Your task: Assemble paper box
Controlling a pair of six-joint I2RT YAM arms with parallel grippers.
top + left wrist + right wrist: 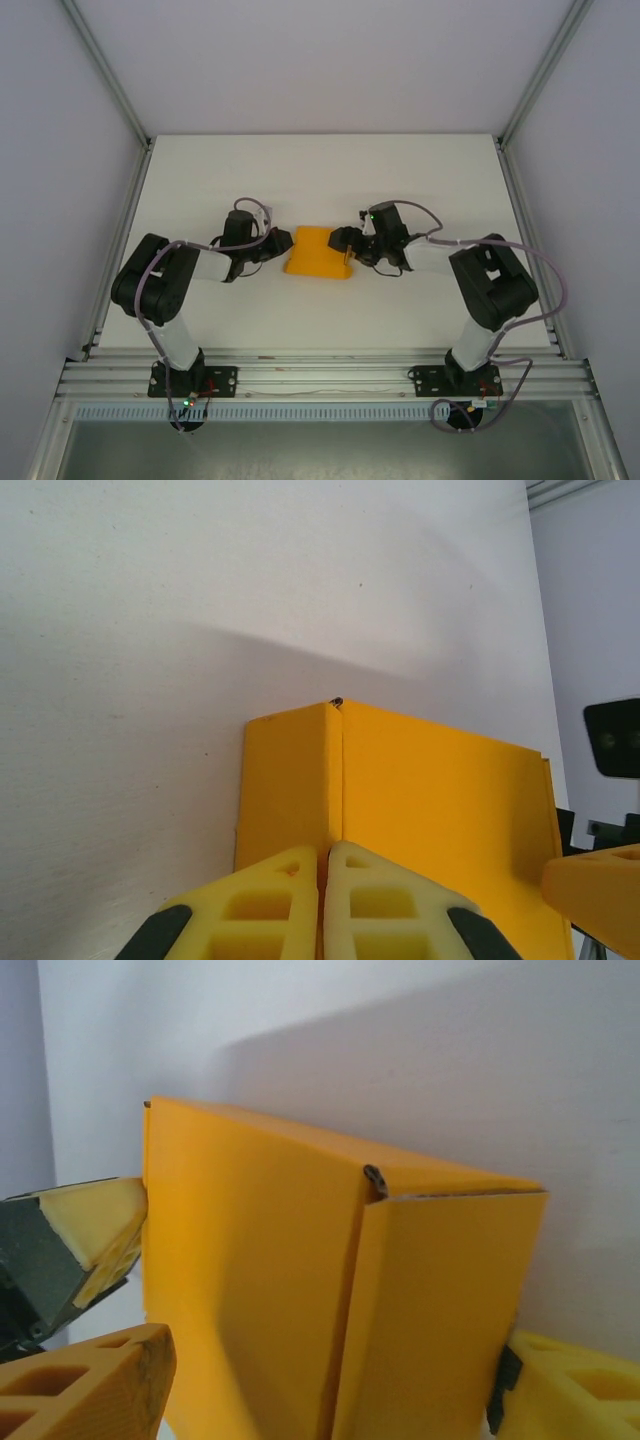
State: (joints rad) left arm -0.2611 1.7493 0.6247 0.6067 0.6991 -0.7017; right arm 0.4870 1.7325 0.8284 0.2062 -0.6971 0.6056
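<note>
On the table (300,180), the left gripper (325,880) rests shut against the outside of the paper box (318,252), while the right gripper (335,1360) straddles its opposite end, fingers apart — whether they clamp it, I cannot tell

Paper box (318,252) orange-yellow; fingers (290,905) pale yellow; table (320,180) white.

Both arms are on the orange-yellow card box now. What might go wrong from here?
The orange-yellow thin card box shows an open seam between two panels; letting go may let it spring apart. The left gripper is shut against the box's outside, not gripping it, so any pull by the right gripper could drag the box away from it.
</note>
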